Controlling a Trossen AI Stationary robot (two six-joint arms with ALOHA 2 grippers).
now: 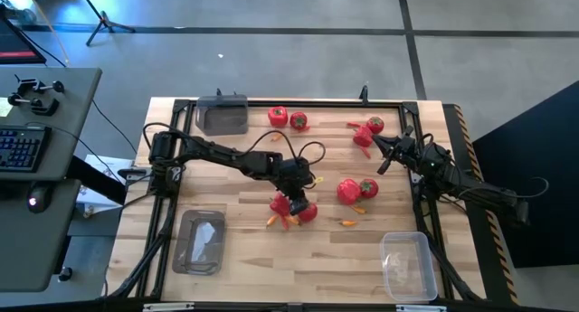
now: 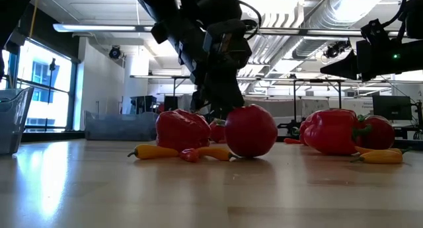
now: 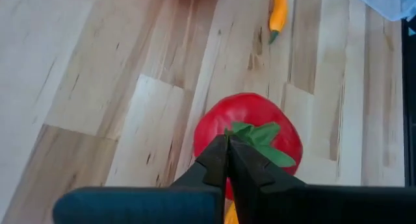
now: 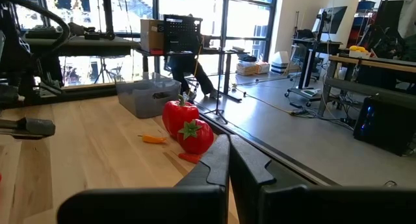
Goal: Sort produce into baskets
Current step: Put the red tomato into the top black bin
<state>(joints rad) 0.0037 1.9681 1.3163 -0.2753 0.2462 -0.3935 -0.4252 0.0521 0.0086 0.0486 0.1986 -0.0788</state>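
Note:
My left gripper [image 3: 227, 141] reaches to the table's middle [image 1: 298, 200] and is shut at the green top of a round red fruit [image 3: 247, 136]. That fruit [image 2: 250, 130] rests on the wood beside a red bell pepper [image 2: 182, 130], with slim orange pieces [image 2: 155, 151] in front of them. My right gripper [image 4: 229, 145] waits shut and level at the right side [image 1: 378, 142], holding nothing. Three clear baskets stand at the far left [image 1: 222, 114], near left [image 1: 201, 241] and near right [image 1: 407, 265]. My left gripper has its two fingertips [image 3: 220, 151] together on the fruit's green top [image 3: 242, 129], at the fruit's upper side. The fingers slant down from the table's left. The tips hide how much of the green top lies between them. The fruit's underside rests on the table.
Another pepper [image 1: 348, 192] and fruit [image 1: 367, 187] lie right of centre, with an orange piece [image 1: 348, 222] near them. A pepper [image 1: 277, 116] and fruit [image 1: 298, 122] lie by the far-left basket, and two more red pieces [image 1: 371, 129] sit at the far right.

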